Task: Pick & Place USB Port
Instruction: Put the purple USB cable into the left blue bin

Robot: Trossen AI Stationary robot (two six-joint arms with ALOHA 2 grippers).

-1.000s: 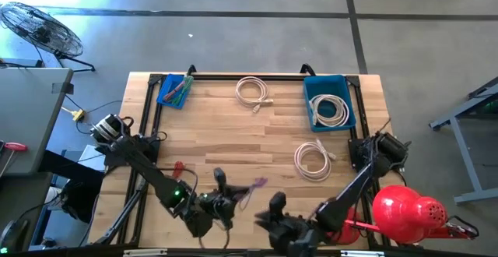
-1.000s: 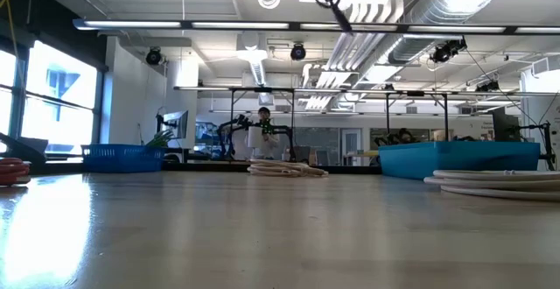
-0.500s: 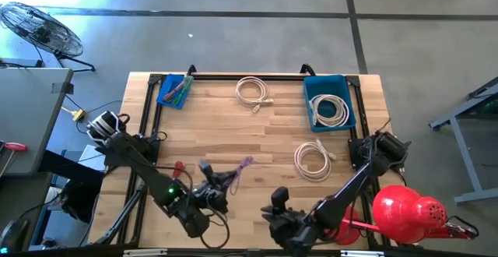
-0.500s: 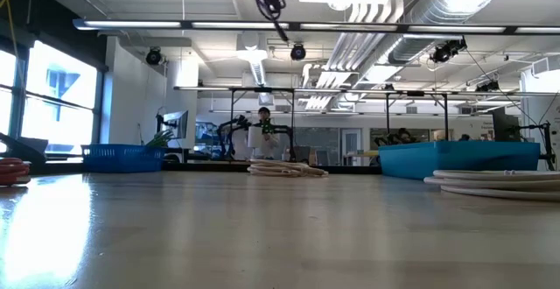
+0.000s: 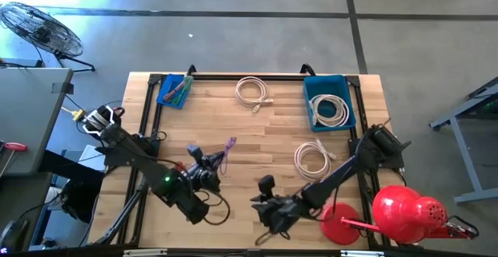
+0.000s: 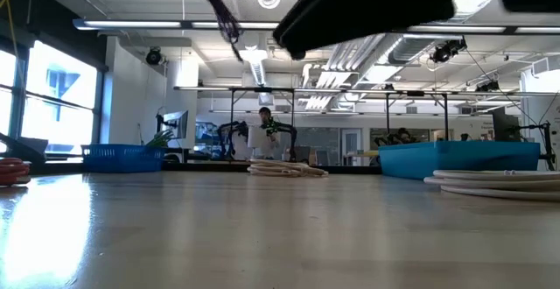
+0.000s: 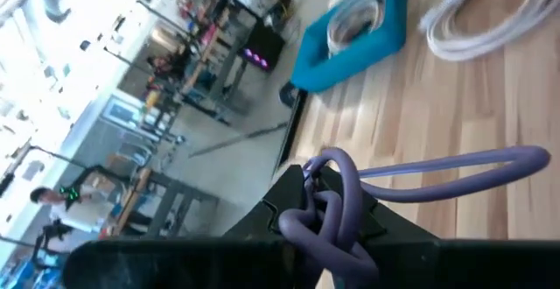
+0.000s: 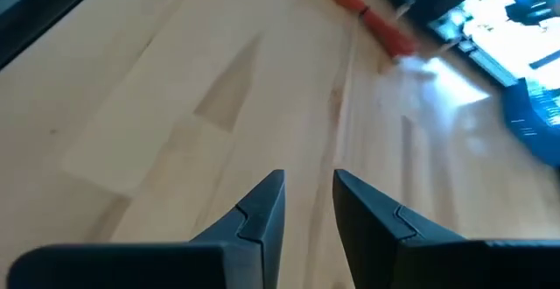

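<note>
White cable coils (image 5: 313,160) and a blue bin (image 5: 330,101) sit right of centre. The left gripper (image 5: 207,163), lower left, is clamped on the purple cable (image 5: 226,153); the right gripper (image 5: 265,194) stands slightly parted, holding nothing.

A pale wood table (image 5: 264,132) with light plank stripes is framed in black. A purple cable (image 5: 226,151) is seen at 7 o'clock. White cable coils (image 5: 253,92) lie at 12 and 4 o'clock. Blue bins sit at 11 (image 5: 174,90) and 1 o'clock (image 5: 330,101), the latter with a white coil. The arms are black.
</note>
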